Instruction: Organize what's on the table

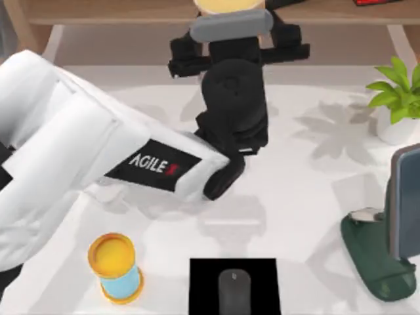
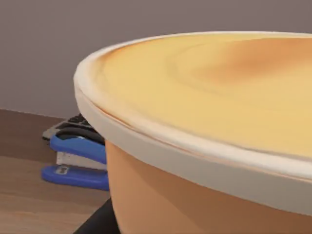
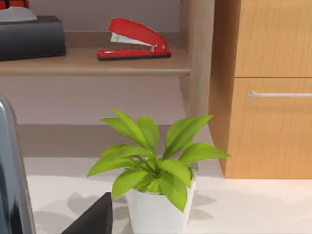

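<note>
You are reaching your left arm from the near left across the table toward the far middle, where the left gripper is sitting at the wooden shelf, just at the far edge of the white tabletop. The black gripper is lying right against a tan bowl with a pale rim, and the left wrist view is showing that bowl very close up; you cannot tell from these pictures whether the fingers are clamped on it or merely set beside it. Beyond the bowl in that wrist view, a blue stapler is resting on the brown shelf board. The table itself is spreading wide beneath the arm, taking up most of the top view. On it, near left, a yellow-capped sand timer with a light blue middle is standing upright; at the near middle a grey mouse is sitting on a black mat; at the right a dark green stand is carrying a monitor, and farther back a potted plant is standing in a white pot. The right wrist view is facing that plant, with a red stapler on the shelf behind it and a wooden cabinet with a metal handle beside it.
</note>
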Motion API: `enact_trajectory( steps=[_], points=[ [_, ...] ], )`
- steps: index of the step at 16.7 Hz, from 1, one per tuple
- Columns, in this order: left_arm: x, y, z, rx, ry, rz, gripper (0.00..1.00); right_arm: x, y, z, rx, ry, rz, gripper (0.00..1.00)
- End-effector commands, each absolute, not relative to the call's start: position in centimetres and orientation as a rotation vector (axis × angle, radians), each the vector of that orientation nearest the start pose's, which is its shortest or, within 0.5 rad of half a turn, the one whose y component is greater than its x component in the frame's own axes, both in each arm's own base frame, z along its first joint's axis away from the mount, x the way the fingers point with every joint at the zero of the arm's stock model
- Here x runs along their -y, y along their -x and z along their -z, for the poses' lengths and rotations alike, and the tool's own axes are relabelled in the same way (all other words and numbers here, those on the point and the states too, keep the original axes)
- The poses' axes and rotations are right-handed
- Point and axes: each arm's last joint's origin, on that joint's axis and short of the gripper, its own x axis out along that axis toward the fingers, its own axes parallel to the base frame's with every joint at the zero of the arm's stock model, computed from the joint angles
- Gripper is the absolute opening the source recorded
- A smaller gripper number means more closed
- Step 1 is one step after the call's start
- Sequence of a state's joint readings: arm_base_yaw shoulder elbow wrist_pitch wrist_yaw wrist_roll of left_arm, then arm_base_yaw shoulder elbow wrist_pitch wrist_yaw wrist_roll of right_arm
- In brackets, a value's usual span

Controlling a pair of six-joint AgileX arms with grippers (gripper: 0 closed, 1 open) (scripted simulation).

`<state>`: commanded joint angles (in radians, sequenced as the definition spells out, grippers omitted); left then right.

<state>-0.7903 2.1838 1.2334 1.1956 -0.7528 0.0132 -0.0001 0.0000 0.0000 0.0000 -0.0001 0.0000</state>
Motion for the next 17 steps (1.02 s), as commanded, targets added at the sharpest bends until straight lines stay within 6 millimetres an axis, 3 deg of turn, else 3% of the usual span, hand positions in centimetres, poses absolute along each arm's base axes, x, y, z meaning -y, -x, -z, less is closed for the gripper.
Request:
enact_trajectory(
  steps=[3, 7, 13, 17],
  points=[
    [27.8, -36.3, -20.2, 0.192, 0.163, 0.009, 0.00, 0.1, -10.6, -16.0, 0.000, 0.000, 0.000, 1.00],
    [23.2, -39.6, -22.5, 0.178, 0.114, 0.004, 0.00, 0.1, -10.6, -16.0, 0.000, 0.000, 0.000, 1.00],
    [16.5, -43.3, -24.0, 0.102, 0.043, 0.006, 0.00, 0.1, -10.6, -16.0, 0.000, 0.000, 0.000, 1.00],
    [13.2, -44.7, -24.4, 0.054, 0.021, 0.016, 0.00, 0.1, -10.6, -16.0, 0.000, 0.000, 0.000, 1.00]
  ],
)
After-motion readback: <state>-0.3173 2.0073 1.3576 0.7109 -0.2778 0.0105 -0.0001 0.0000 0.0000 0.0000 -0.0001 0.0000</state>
